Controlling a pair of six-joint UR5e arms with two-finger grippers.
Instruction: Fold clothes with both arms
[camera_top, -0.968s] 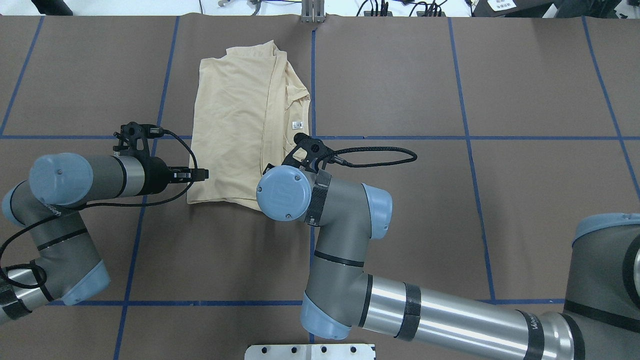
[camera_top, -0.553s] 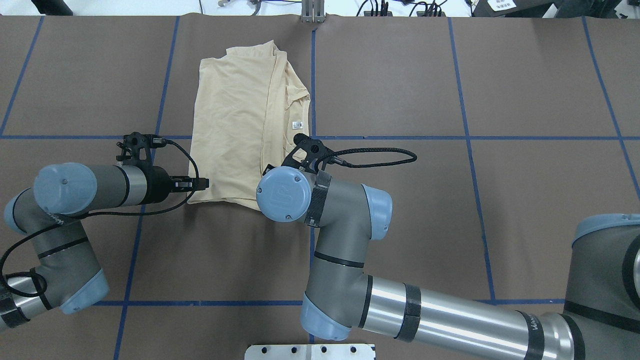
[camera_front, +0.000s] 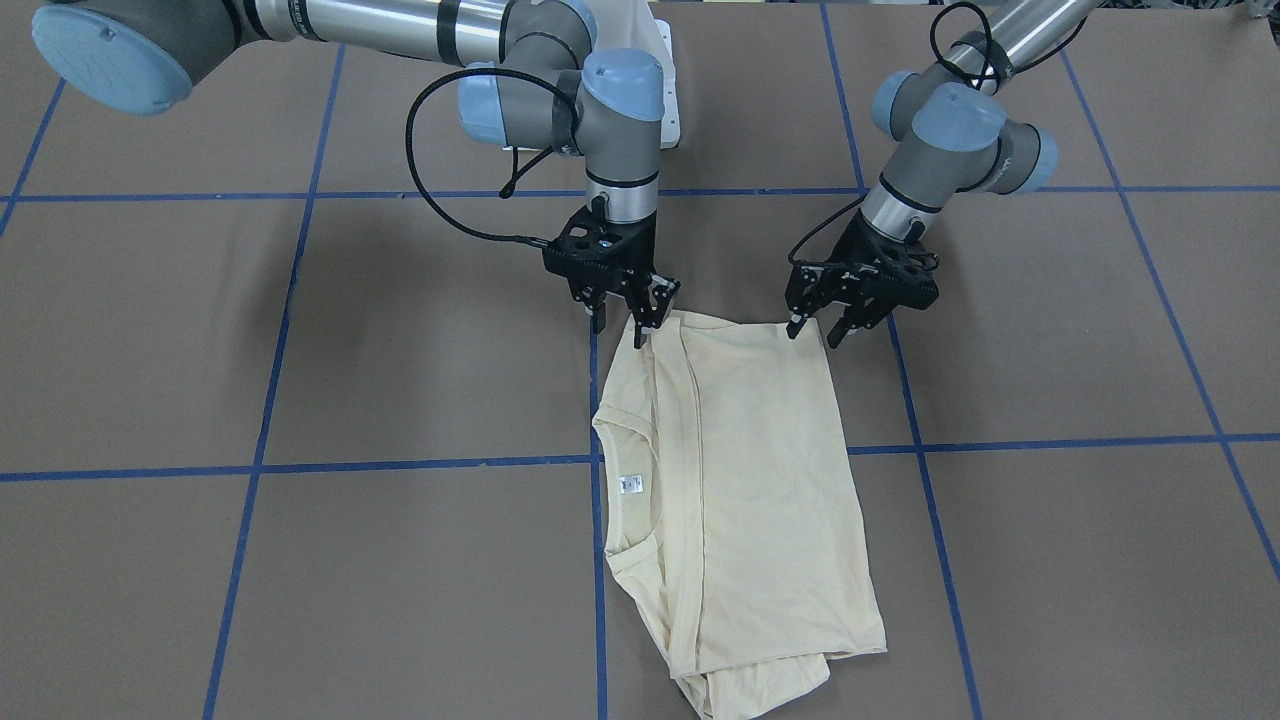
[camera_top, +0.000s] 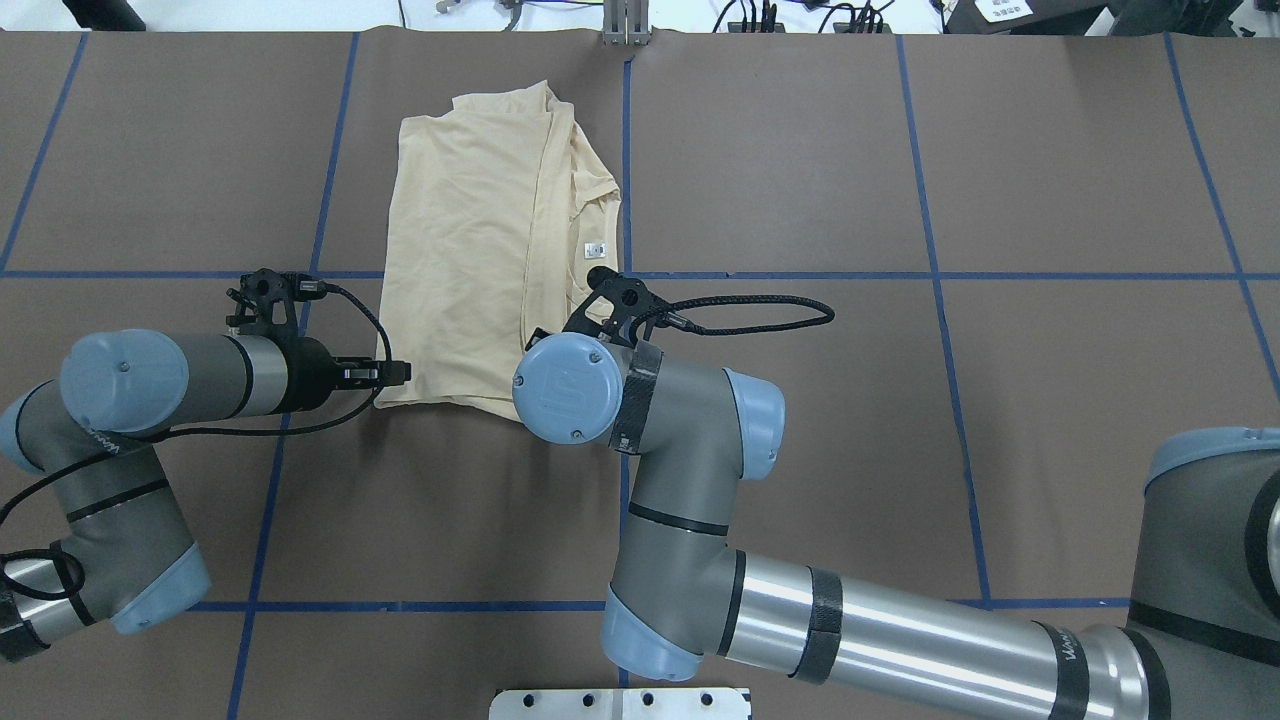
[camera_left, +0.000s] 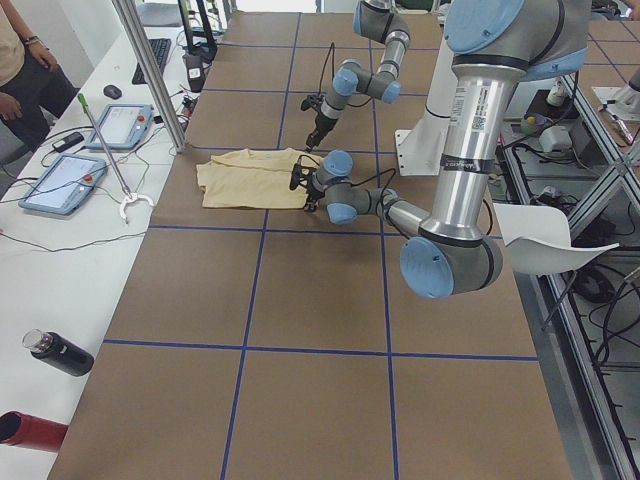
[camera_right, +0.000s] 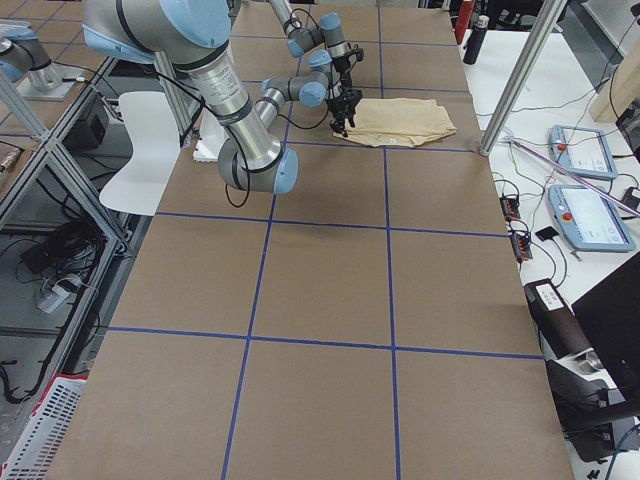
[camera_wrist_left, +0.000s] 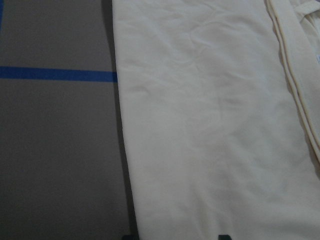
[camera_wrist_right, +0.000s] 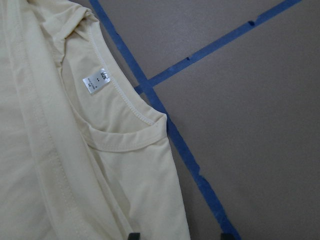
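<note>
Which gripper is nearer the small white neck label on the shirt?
Right. The right gripper sits at the pale cream-yellow shirt's corner on the small white label's side; the left gripper is at the opposite corner.

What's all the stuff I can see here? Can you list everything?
Table: one, brown, under the shirt.
Tape lines: several, blue, gridding the table.
Shirt: one, cream, folded on the table.
Label: one, white, at the shirt's neck.
Bench: one, white, beside the table.
Tablets: two, blue-grey, on the bench.
Bottle: one, black, lying on the bench.
Person: one, tan top, by the bench.
Arms: two, silver-grey, reaching to the shirt.
Left end effector: one, black, open at a shirt corner.
Right end effector: one, black, open at the other corner.
</note>
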